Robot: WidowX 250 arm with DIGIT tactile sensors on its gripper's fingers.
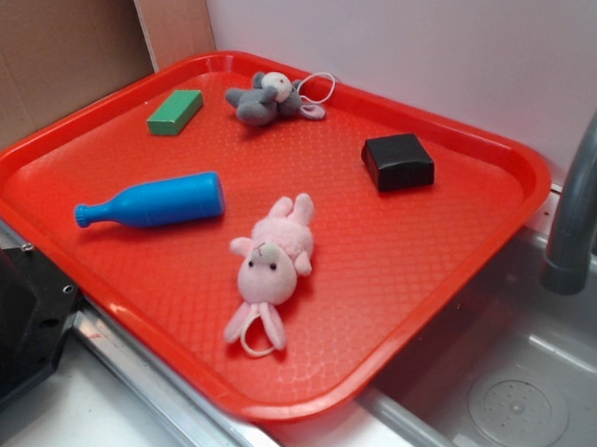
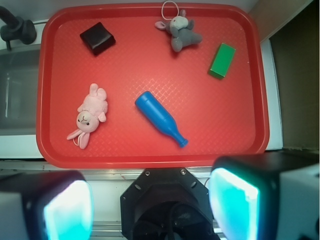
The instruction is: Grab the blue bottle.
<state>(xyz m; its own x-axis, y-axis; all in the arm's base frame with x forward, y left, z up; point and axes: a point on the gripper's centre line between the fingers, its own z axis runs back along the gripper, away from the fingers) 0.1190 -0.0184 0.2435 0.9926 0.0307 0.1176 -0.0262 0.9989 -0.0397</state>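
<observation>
Bright blue plastic toy bottle [image 2: 160, 119] lying flat on the red plastic tray [image 2: 240, 130], well beyond the gripper [image 2: 150, 210], whose fingers are spread wide, holding nothing.

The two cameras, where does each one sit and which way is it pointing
Exterior: off the tray's corner, raised, looking obliquely down across it toward the wall; faucet at right; a dark part at lower left may be the robot.
Wrist: on the arm, high above, looking straight down; the gripper shows at the bottom, fingers wide apart and blurred.
Shared: blue bottle lying on its side, pink bunny, grey plush, green block, black block.
</observation>
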